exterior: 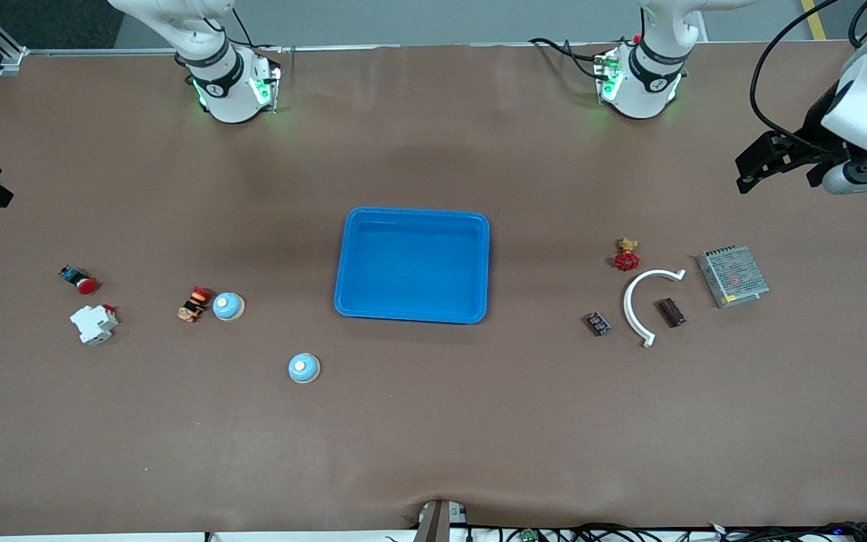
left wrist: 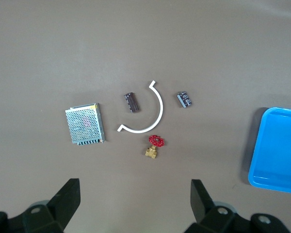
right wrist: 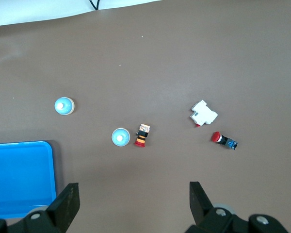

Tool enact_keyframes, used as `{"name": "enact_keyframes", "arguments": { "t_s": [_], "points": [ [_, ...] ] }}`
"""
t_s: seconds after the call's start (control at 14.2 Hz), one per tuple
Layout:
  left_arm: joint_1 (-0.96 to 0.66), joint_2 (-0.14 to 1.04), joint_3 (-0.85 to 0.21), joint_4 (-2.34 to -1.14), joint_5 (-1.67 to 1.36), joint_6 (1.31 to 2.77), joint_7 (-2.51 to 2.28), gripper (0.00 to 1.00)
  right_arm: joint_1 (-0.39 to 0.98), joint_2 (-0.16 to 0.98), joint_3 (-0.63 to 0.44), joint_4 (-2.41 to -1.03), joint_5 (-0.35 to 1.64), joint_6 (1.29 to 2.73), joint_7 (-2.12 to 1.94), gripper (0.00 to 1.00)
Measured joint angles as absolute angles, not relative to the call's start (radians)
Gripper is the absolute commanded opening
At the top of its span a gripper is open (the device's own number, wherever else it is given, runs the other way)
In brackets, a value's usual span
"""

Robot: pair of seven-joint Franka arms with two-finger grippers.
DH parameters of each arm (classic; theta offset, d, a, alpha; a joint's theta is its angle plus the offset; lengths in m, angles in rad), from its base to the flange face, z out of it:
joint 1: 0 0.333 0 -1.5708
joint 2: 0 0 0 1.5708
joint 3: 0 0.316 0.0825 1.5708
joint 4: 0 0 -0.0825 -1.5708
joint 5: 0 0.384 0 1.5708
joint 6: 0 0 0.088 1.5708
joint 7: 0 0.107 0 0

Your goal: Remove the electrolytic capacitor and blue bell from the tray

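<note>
Blue tray: a rectangular plastic tray (exterior: pixel 412 265) sits mid-counter with nothing in it, bare brown counter (exterior: pixel 433 436) on all sides.
Bells: two pale blue domed bells toward the right arm's end; one (exterior: pixel 228 306) sits close beside a small orange-and-black part (exterior: pixel 194 304), the other (exterior: pixel 303 368) stands alone, nearer the front camera and closer to the tray.
Capacitors: two small dark blocks toward the left arm's end; one (exterior: pixel 597 324) lies just outside a white curved strip (exterior: pixel 648 305), the other (exterior: pixel 670 312) inside its curve.
Other parts, left arm's end: one red-handled brass valve (exterior: pixel 627 255) close to the strip, one perforated metal power supply (exterior: pixel 732 276) near the counter's end.
Other parts, right arm's end: one white breaker-like block (exterior: pixel 94 324) and one red push button (exterior: pixel 78 279), well apart from the bells.
Left hand: (exterior: pixel 761 167) up over the counter's end, above bare surface, fingers (left wrist: pixel 68 201) spread wide, holding nothing.
Right hand: (right wrist: pixel 133 204) only its edge shows at the front view's border; fingers (right wrist: pixel 199 201) apart, nothing between them.
Open room: a wide bare band along the counter's near edge.
</note>
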State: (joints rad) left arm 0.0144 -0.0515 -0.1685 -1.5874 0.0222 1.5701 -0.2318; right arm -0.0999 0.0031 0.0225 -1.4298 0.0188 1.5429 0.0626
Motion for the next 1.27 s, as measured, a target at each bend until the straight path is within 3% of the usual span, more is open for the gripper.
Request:
{"name": "enact_keyframes", "arguments": {
  "t_s": [1.27],
  "points": [
    [0.047,-0.037,-0.168,-1.585,0.022,1.572,-0.097,1.00,-0.100,0.009,0.018,-1.431,0.018,1.543,0.062,1.00]
  ]
}}
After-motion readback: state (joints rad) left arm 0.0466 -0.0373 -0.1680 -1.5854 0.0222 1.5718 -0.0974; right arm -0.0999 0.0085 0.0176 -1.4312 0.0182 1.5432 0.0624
